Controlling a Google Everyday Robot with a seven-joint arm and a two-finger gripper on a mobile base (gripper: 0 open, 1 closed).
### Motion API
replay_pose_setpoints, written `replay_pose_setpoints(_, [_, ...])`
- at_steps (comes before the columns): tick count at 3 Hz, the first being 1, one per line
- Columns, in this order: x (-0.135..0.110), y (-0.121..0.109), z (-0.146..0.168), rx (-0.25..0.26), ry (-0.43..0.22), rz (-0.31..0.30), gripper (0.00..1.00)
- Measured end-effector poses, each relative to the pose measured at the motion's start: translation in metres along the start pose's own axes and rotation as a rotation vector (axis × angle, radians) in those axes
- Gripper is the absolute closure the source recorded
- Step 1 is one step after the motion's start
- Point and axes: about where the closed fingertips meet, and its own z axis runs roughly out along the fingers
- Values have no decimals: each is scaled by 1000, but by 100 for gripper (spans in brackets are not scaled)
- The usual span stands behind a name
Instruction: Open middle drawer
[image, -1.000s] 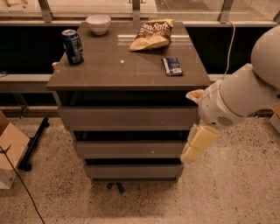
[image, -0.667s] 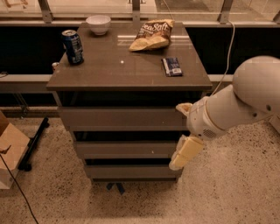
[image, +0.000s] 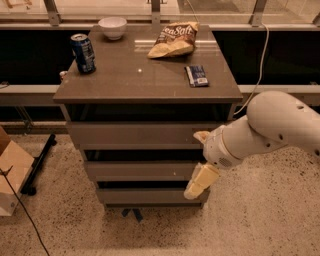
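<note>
The middle drawer (image: 140, 171) is the second of three grey-brown fronts on the cabinet, and it sits flush and closed. My gripper (image: 198, 163) is at the drawer's right end, in front of the cabinet. It is open, with one pale finger (image: 202, 135) up by the top drawer front (image: 135, 134) and the other pale finger (image: 200, 181) down near the lowest front (image: 150, 196). My white arm (image: 270, 127) reaches in from the right. Whether a finger touches the drawer edge is not clear.
On the cabinet top (image: 145, 75) stand a blue soda can (image: 83, 53), a white bowl (image: 112, 27), a chip bag (image: 175, 40) and a small blue packet (image: 197, 76). A cardboard box (image: 10, 175) and a black stand leg (image: 40, 162) are at the left. A cable (image: 257, 75) hangs at the right.
My arm has swung left and down, bringing the gripper from beside the cabinet's right edge onto the right end of the drawer fronts. The drawers have not moved.
</note>
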Motion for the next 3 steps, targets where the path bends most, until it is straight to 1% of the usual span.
replay_pose_setpoints(1, [16,-6,31,-50,-16,49,0])
replay_pose_setpoints(2, [18,-5,35,-58,-16,54,0])
replay_pose_setpoints(3, [20,-11,45,-45,-16,74,0])
